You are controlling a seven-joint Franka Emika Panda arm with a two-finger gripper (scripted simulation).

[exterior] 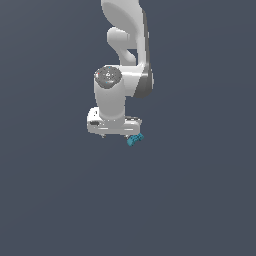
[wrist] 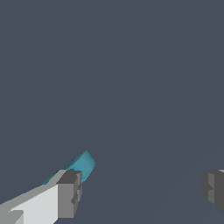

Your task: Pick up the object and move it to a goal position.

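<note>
- Overhead, the white Franka arm (exterior: 125, 55) reached down over a plain dark grey surface (exterior: 50, 200), its claw (exterior: 114, 131) pointed at the ground.
- Seen from the wrist, the claw (wrist: 142, 190) stood wide open, its two dark-tipped fingers (wrist: 69, 192) far apart with bare floor between them.
- No object sat between the fingers; the claw held nothing.
- The small teal-blue object (exterior: 135, 139) lay just beside the claw's end on the exterior view's right, peeking out below the hand.
- From the wrist, the object (wrist: 81, 165) showed behind one fingertip, outside the gap, partly hidden; whether they touched could not be told.
</note>
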